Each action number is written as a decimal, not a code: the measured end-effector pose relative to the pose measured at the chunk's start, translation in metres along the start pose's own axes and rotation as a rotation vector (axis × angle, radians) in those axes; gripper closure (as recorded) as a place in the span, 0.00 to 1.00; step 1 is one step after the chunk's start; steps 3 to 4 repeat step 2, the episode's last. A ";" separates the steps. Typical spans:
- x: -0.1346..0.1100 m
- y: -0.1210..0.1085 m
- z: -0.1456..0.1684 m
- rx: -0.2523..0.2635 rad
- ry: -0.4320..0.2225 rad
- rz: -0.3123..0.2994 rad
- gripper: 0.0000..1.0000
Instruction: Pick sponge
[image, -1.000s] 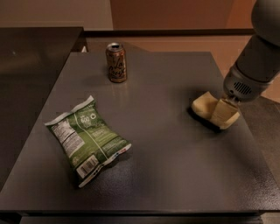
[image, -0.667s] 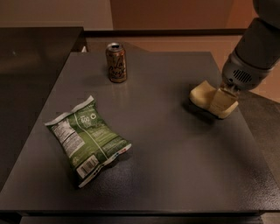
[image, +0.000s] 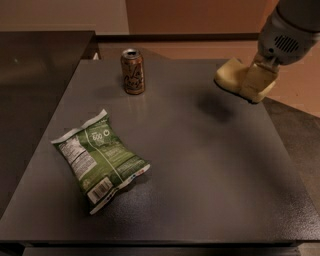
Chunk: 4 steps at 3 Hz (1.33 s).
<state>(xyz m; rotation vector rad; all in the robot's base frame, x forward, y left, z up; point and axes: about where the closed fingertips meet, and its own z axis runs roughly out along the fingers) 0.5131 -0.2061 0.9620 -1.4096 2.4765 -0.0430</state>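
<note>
The pale yellow sponge (image: 231, 75) hangs in the air over the table's far right part, with its shadow on the tabletop below. My gripper (image: 257, 82) comes in from the upper right and is shut on the sponge, its flat pale finger (image: 259, 80) pressed against the sponge's right end. The sponge is clear of the dark grey table (image: 200, 165).
A brown drink can (image: 133, 71) stands upright at the far middle of the table. A green snack bag (image: 97, 159) lies flat at the near left. A dark counter (image: 40, 55) adjoins the table on the left. The table's right edge drops to the floor.
The gripper has risen with the sponge, lifting it off the tabletop and up toward the far right. The can and the bag have not moved.
</note>
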 end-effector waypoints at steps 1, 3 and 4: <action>-0.016 -0.009 -0.024 0.024 -0.061 -0.060 1.00; -0.016 -0.009 -0.024 0.024 -0.061 -0.060 1.00; -0.016 -0.009 -0.024 0.024 -0.061 -0.060 1.00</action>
